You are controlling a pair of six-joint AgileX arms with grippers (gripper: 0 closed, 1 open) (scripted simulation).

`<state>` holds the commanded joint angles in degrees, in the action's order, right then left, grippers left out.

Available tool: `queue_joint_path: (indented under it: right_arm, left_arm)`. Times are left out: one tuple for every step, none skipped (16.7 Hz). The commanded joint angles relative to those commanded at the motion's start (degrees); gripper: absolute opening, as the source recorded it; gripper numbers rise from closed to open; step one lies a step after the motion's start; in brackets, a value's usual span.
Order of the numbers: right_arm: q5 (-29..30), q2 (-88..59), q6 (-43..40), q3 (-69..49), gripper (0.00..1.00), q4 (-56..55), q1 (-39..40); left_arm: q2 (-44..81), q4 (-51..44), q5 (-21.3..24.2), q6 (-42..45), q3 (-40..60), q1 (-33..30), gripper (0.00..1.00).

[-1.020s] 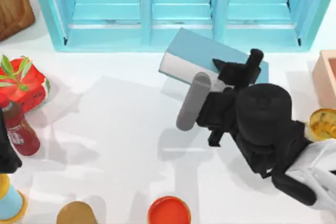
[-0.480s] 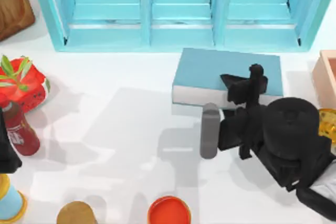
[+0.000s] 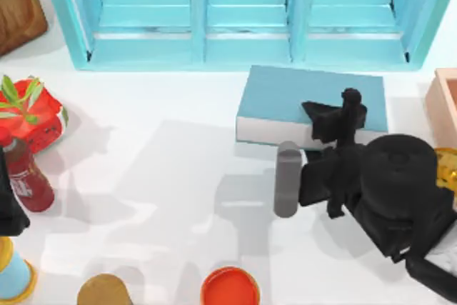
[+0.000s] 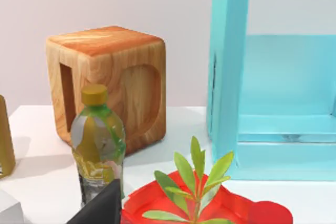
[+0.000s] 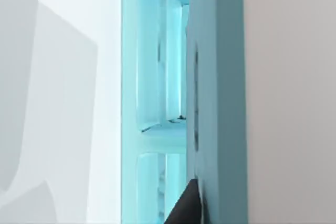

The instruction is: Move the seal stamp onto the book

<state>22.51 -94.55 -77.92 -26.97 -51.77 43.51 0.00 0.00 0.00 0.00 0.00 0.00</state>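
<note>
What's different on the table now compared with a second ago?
The book swung from a slanted pose to lie square in front of the blue shelf unit and shifted toward the table's right. The right gripper over it moved right along with it, its arm turning too. The red bottle and orange lid stayed put.

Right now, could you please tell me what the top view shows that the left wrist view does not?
The top view adds the book, the right tool over its near edge, a dark red bottle and the parked left arm at the left edge. The left wrist view adds a yellow-capped bottle. Both share the light-blue shelf unit, the wooden cube and the red plant pot.
</note>
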Motion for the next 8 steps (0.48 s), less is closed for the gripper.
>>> queue_joint_path:
  right_arm:
    - [0.1, 0.2, 0.0, 0.1, 0.00, 0.0, 0.0]
    - [0.1, 0.4, -0.1, 0.2, 0.00, 0.0, 0.1]
    - [0.1, 0.4, -0.1, 0.2, 0.00, 0.0, 0.1]
    - [0.1, 0.4, -0.1, 0.2, 0.00, 0.0, 0.1]
    - [0.1, 0.0, 0.2, 0.2, 0.00, 0.1, 0.0]
    - [0.1, -0.2, 0.1, 0.3, 0.00, -0.1, 0.0]
    - [0.1, -1.0, 0.0, 0.4, 0.00, -0.9, 0.1]
    - [0.1, -2.2, 0.0, 0.6, 0.00, -2.2, 0.1]
  left_arm:
    - [0.0, 0.0, 0.0, 0.0, 0.0, 0.0, 1.00]
    - [0.0, 0.0, 0.0, 0.0, 0.0, 0.0, 1.00]
    - [0.0, 0.0, 0.0, 0.0, 0.0, 0.0, 1.00]
    - [0.0, 0.0, 0.0, 0.0, 0.0, 0.0, 1.00]
    - [0.0, 0.0, 0.0, 0.0, 0.0, 0.0, 1.00]
    - [0.0, 0.0, 0.0, 0.0, 0.0, 0.0, 1.00]
    - [0.0, 0.0, 0.0, 0.0, 0.0, 0.0, 1.00]
    - [0.0, 0.0, 0.0, 0.0, 0.0, 0.0, 1.00]
